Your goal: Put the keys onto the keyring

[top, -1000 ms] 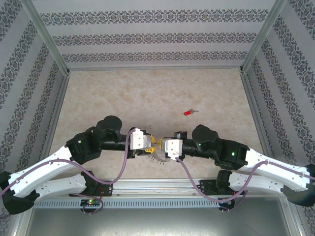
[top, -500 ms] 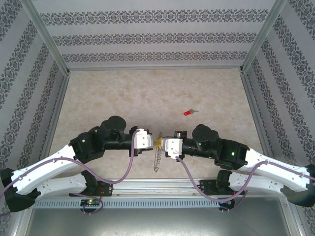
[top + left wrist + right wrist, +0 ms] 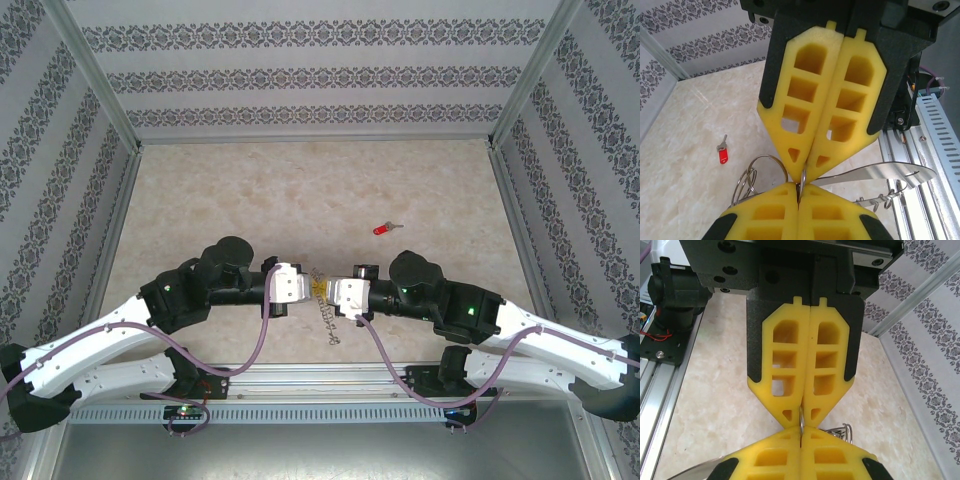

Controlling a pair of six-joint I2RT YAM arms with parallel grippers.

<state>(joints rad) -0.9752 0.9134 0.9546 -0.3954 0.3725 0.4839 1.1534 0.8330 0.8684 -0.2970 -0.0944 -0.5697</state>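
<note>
Left claw (image 3: 311, 288): closed tight, its yellow fingers (image 3: 765, 220) pinching the thin wire of the ring; reaches in from 8 o'clock in the overhead view
Right claw (image 3: 327, 291): closed tight on the same wire; reaches in from 4 o'clock; its tips meet the left claw's tips nose to nose
Ring (image 3: 329, 318): gripped by both claws near the 6 o'clock edge of the table (image 3: 250, 190); its silvery pieces trail from the pinch toward 6 o'clock; whether they touch the table, I cannot tell
Pieces on the ring: in the left wrist view, wire loops (image 3: 752, 175) sit at 9 o'clock of the pinch; a flat blade (image 3: 880, 172) and a strip with small rings along it stick out toward 3 o'clock
Red key (image 3: 383, 229): lies flat on the table at 1 o'clock from the claws, well apart from the ring; red head toward 9 o'clock, metal end toward 3 o'clock; nothing touches it
</note>
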